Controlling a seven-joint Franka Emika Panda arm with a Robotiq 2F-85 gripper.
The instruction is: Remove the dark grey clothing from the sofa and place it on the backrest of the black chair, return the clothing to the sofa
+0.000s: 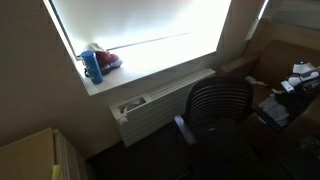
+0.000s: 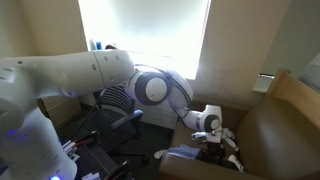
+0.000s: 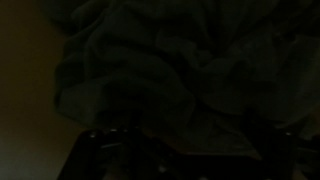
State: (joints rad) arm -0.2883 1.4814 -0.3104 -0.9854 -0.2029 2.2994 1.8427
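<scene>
The dark grey clothing (image 2: 186, 158) lies crumpled on the seat of the brown sofa (image 2: 275, 130). In the wrist view the clothing (image 3: 170, 60) fills nearly the whole dim picture. My gripper (image 2: 215, 142) hangs low over the clothing at the sofa, and in the wrist view (image 3: 185, 142) its two dark fingers stand wide apart at the bottom with folds of fabric between them. The gripper looks open, though the picture is very dark. The black chair (image 2: 120, 100) with its slatted backrest stands behind my arm. In an exterior view the chair (image 1: 218, 105) is beside the sofa (image 1: 285, 55).
A bright window with a sill holds a blue bottle (image 1: 93, 66) and a red item (image 1: 108, 60). A white radiator (image 1: 160, 105) sits under the sill. My arm (image 2: 100, 70) spans the room. A light cabinet (image 1: 35, 155) stands at the near left.
</scene>
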